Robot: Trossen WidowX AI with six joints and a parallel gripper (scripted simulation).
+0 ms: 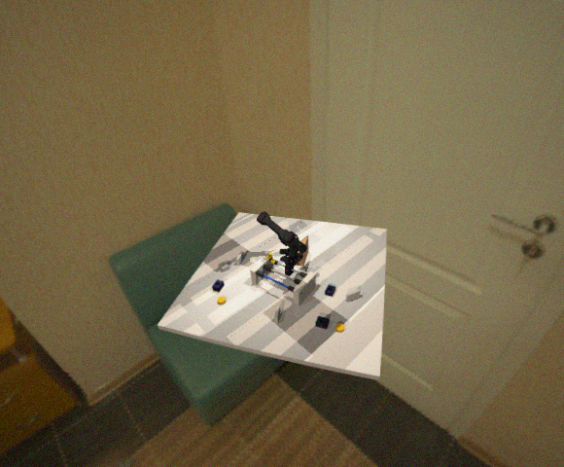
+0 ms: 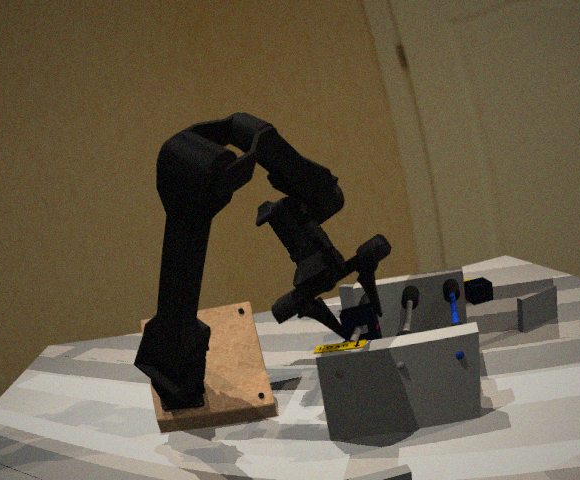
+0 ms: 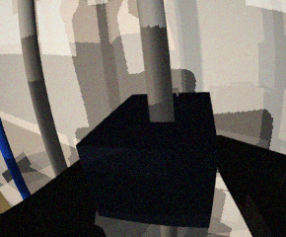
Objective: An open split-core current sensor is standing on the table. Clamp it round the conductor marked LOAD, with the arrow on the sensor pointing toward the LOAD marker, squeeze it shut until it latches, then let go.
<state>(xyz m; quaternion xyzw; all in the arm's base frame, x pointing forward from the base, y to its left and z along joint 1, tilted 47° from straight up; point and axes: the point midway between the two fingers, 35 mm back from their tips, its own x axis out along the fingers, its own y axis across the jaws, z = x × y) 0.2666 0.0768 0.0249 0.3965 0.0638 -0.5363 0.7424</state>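
The dark navy sensor (image 2: 351, 316) (image 3: 148, 173) sits round the grey LOAD conductor (image 3: 157, 64) (image 2: 356, 333), which enters its top face in the wrist view. The yellow LOAD marker (image 2: 340, 346) (image 1: 269, 258) is on the near panel's top edge in the exterior view. My gripper (image 2: 361, 324) (image 3: 155, 153) (image 1: 288, 271) is shut on the sensor, one finger on each side. The sensor looks closed round the conductor, but its seam and latch are too dark to judge. A small red mark shows by one fingertip. The arrow cannot be made out.
The conductors run between two grey panels (image 2: 435, 382) (image 2: 431, 299). A second grey conductor (image 2: 408, 316) (image 3: 35, 89) and a blue one (image 2: 453, 308) (image 3: 4, 153) lie beside. Several navy blocks (image 1: 322, 321), yellow discs (image 1: 221, 300) and upright grey plates (image 2: 537, 308) stand around.
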